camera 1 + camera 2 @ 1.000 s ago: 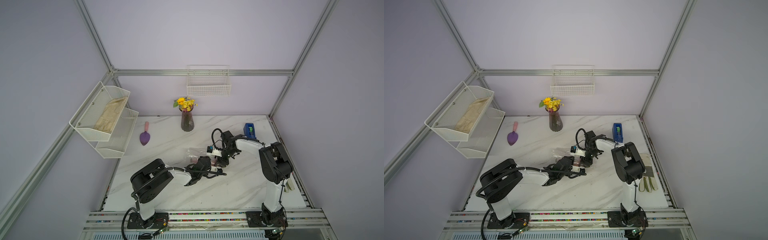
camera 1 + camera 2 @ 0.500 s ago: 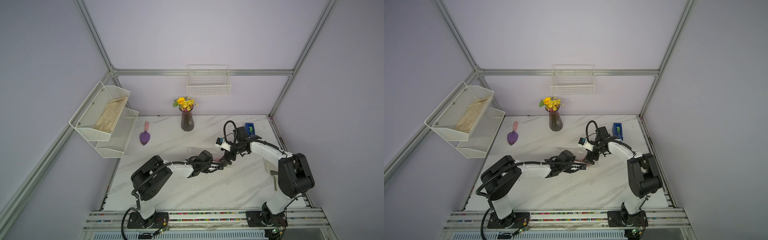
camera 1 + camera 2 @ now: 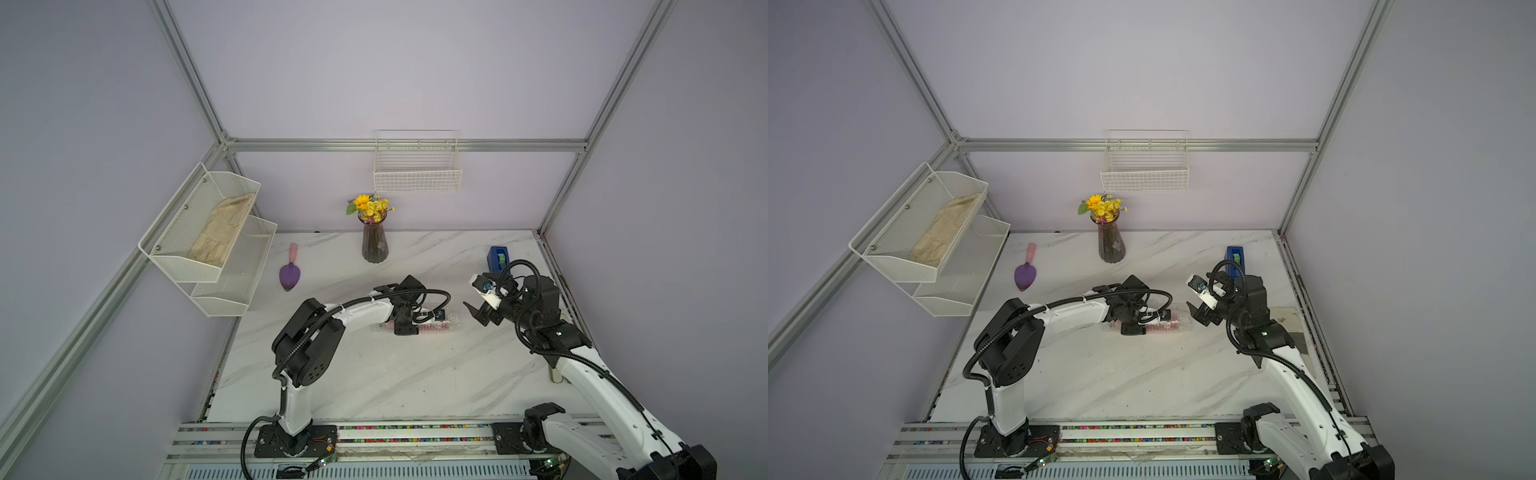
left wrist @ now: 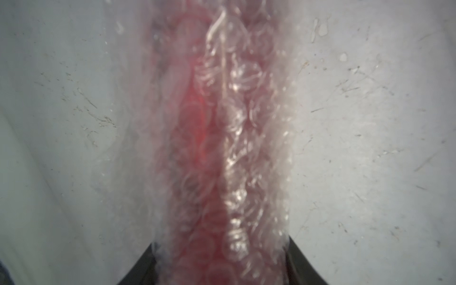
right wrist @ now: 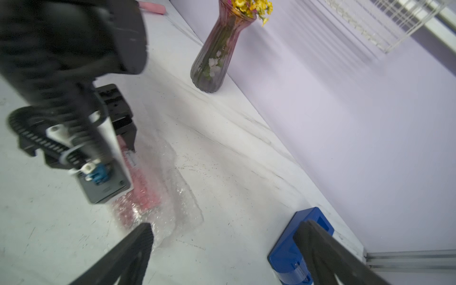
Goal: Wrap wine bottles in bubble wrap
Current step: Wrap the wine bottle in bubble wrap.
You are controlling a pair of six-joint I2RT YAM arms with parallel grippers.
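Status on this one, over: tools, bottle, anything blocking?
Left tool clamped on bubble wrap around wine bottle, lying flat. Right tool open, empty, off the bundle's end. Blue tape dispenser beside it, not in path.

wine bottle [image 4: 195,116]: 1, small, pink-red liquid, lying on its side on the table [image 3: 374,374], rolled inside wrap, showing red through bubbles | bubble wrap [image 5: 177,197]: clear, glossy, wound around the bottle, loose end flat beside it

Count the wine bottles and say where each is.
1. The wine bottle lies on the table, rolled in the bubble wrap, between the jaws of the left gripper. No other shows; the left arm may hide some.
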